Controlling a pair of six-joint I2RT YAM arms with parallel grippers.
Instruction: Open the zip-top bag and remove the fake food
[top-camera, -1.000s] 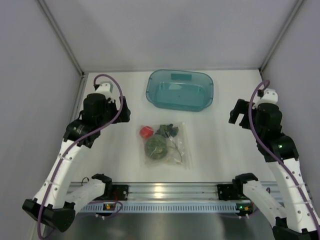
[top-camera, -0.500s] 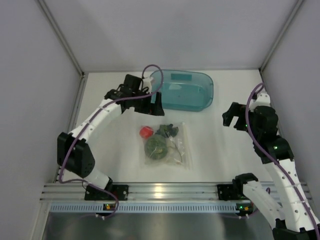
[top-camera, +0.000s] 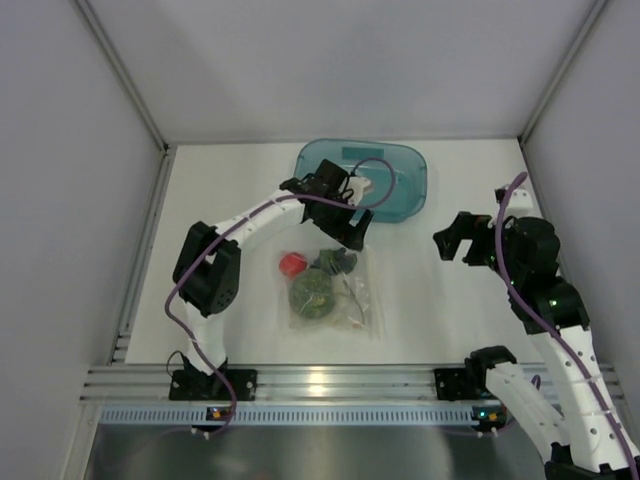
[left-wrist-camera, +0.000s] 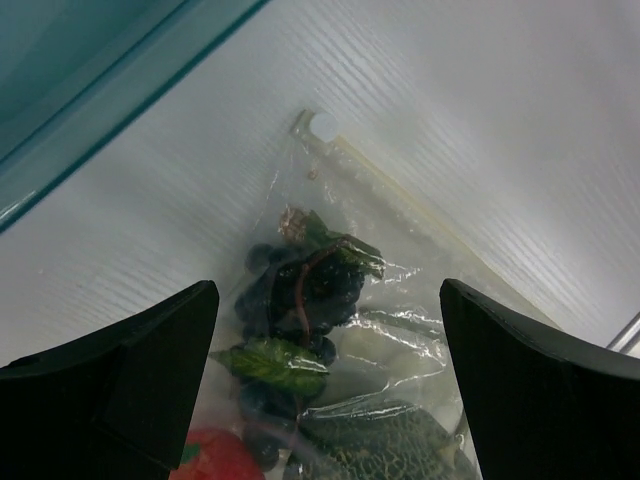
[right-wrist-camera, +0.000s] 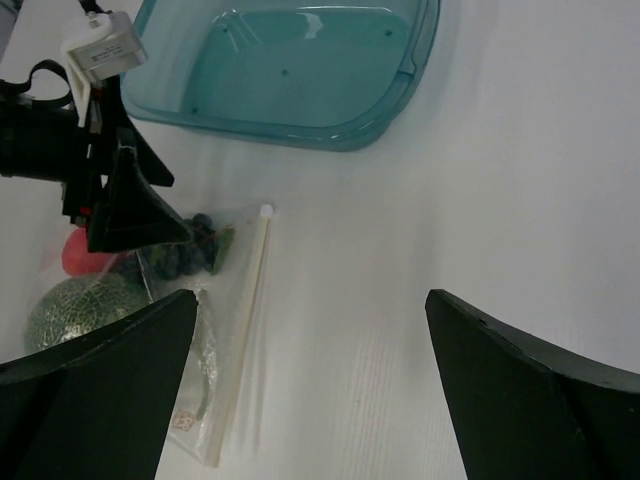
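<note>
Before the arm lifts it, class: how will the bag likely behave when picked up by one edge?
Probably floppy: the bag is thin, crinkled film lying flat. Likely to sag, since the food sits loose inside. Possibly slippery: it looks glossy.

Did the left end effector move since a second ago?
Yes. The left end effector swung rightward, from left of the teal translucent plastic tray to its near edge, over the clear zip-top bag.

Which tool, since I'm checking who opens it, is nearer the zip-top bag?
Left. The left tool hovers over the far edge of the zip-top bag; the right tool hangs apart, to its right.
</note>
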